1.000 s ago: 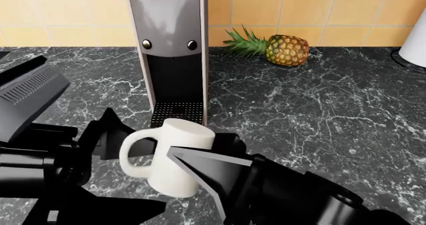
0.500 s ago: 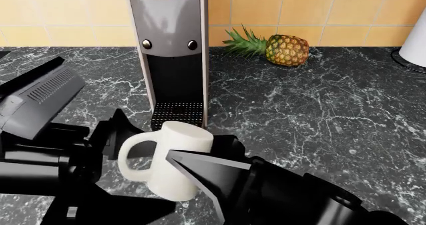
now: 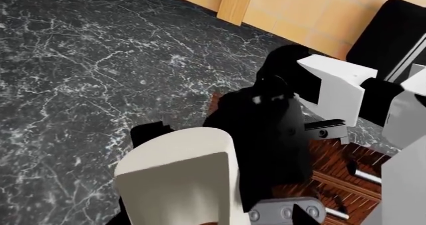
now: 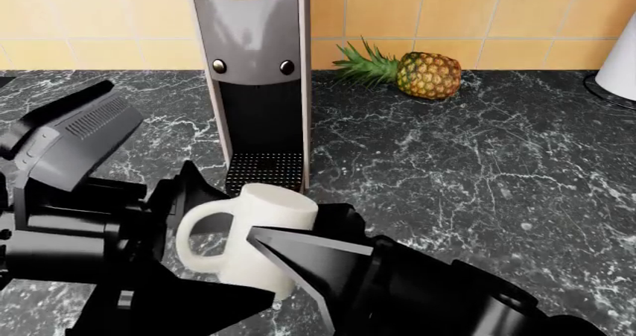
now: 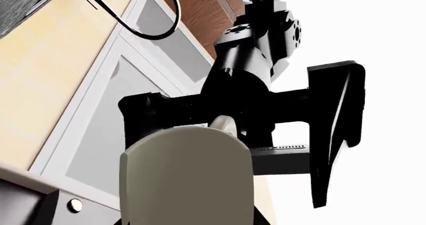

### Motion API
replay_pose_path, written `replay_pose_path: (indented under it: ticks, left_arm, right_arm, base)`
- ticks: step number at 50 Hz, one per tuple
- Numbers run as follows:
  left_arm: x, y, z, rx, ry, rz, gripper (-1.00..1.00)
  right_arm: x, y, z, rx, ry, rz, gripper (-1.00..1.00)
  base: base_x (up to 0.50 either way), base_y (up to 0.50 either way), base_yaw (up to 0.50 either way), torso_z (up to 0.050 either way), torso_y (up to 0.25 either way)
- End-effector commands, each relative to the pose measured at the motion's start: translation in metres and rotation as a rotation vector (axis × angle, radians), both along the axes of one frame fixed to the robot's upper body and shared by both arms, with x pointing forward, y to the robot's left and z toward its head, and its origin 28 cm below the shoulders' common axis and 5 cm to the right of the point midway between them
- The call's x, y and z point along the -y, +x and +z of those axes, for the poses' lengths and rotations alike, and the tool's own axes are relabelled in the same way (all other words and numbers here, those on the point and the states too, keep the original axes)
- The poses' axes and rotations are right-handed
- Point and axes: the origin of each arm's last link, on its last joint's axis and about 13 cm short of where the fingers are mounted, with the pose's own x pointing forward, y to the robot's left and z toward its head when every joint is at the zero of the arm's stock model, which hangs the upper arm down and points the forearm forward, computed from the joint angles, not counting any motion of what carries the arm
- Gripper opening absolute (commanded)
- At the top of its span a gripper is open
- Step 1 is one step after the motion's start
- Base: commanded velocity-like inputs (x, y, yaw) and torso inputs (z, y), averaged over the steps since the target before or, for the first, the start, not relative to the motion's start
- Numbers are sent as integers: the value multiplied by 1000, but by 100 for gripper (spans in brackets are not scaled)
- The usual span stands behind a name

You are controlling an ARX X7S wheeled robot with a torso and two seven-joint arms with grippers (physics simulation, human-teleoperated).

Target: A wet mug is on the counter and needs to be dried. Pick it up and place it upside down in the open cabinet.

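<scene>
Mug (image 4: 261, 232): smooth, matt cream-white, ceramic look. Counter (image 4: 477, 165): polished dark marble, white veining. Coffee machine (image 4: 253, 68): matt grey plastic panel, pale casing, perforated black drip grid, 2 shiny metal buttons. Pineapple (image 4: 418, 74): rough, scaly skin. Wall tiles (image 4: 477, 8): smooth yellow glaze. Both grippers, left (image 4: 174, 254) and right (image 4: 318, 258): matt black plastic.

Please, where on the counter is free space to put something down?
Bare counter lies between the pineapple, the coffee machine and the white object at the edge. In front of the machine it is crowded: both arms surround the mug.
</scene>
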Motion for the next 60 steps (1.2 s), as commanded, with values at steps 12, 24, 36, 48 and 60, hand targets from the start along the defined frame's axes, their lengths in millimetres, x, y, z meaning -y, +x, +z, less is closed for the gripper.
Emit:
replay_pose_path:
  ticks: [12,24,36,48,60]
  left_arm:
    - [3,4,3,-27,-23,40,-100]
    - [4,5,1,-22,-2,77,-100]
    - [3,2,-3,14,35,83,-100]
    - [0,-2,-5,28,33,99,-100]
    - [1,-10,-1,58,-8,157,-100]
  right_arm:
    - [1,0,2,27,1,-4,-100]
    - [1,-1,3,29,3,-1,-100]
    - [6,3,5,29,36,-32,100]
    - [15,7,10,41,84,-82,100]
    - [24,-9,22,-123,442,-222,100]
  base:
    - [0,0,0,0,0]
    - [0,0,0,1,0]
    - [0,0,0,0,1]
    - [0,0,0,0,0]
    - [0,0,0,0,1]
